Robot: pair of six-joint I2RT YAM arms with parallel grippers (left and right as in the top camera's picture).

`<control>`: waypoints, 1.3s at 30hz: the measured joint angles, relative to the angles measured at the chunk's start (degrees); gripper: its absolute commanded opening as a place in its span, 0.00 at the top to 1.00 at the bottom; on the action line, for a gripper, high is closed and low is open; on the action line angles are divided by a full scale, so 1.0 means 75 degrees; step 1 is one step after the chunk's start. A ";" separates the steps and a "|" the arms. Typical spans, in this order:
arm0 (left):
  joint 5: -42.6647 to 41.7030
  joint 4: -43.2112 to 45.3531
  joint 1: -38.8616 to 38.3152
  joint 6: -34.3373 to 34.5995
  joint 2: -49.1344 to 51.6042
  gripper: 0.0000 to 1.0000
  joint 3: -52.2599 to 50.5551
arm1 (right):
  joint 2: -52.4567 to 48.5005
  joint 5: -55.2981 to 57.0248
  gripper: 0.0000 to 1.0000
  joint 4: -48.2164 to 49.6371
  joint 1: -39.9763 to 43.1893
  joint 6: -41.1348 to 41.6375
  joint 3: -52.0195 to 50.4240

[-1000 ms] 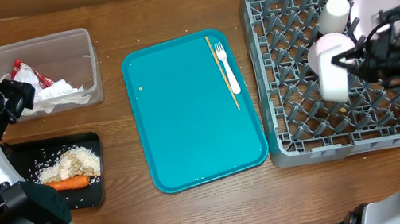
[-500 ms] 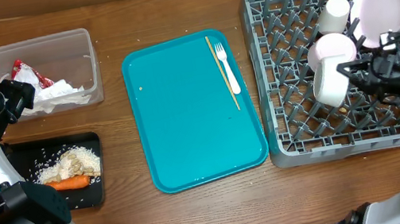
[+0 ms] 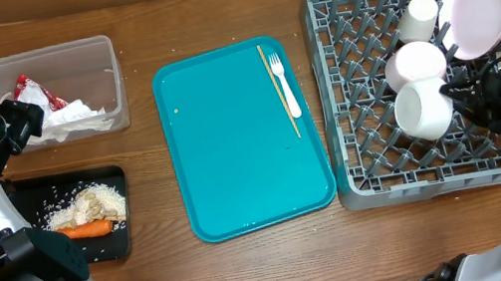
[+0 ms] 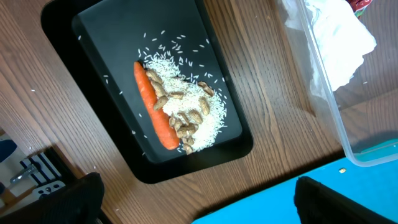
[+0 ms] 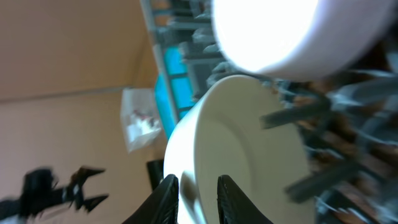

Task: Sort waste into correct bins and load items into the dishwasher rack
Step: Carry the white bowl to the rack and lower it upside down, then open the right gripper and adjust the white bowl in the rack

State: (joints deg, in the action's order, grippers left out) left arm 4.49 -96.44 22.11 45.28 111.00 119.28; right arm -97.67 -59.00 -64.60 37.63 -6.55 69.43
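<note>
One white bowl [image 3: 424, 109] sat in the rack [image 3: 376, 169]; right tool [image 5: 196, 188] narrowly straddled its rim, grip unclear; left tool [image 4: 196, 194] gaped wide.

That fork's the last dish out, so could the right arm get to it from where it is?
Probably yes. The fork lies uncovered on the teal tray, beside the rack where the right gripper is; only a thin stick lies alongside it.
</note>
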 measured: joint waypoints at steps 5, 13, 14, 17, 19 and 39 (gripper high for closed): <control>0.0000 -0.0003 0.0000 0.0000 0.0000 0.00 0.0000 | 0.0000 0.1728 0.76 -0.0160 0.0000 0.1142 0.0784; 0.0000 -0.0003 0.0000 0.0000 0.0000 0.00 0.0000 | 0.0495 0.4436 0.76 -0.0708 -0.0073 0.2439 0.1687; 0.0000 -0.0003 0.0000 0.0000 0.0000 0.00 0.0000 | 0.0662 0.4634 0.77 -0.0781 -0.0137 0.2492 0.1702; 0.0000 -0.0003 0.0000 0.0000 0.0000 0.00 0.0000 | 0.1046 0.5001 0.81 -0.0979 -0.0562 0.2565 0.1740; 0.0000 -0.0003 0.0000 0.0000 0.0000 0.00 0.0000 | 0.1145 0.5144 0.84 -0.1026 -0.1026 0.2582 0.1746; 0.0003 0.0000 0.0000 0.0000 0.0000 0.00 0.0000 | 0.1099 0.7009 0.94 -0.0064 -0.3174 0.3249 0.0615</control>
State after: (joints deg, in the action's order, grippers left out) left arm 4.51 -96.44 22.11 45.28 111.00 119.28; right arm -89.43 -6.44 -65.08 13.82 17.82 74.04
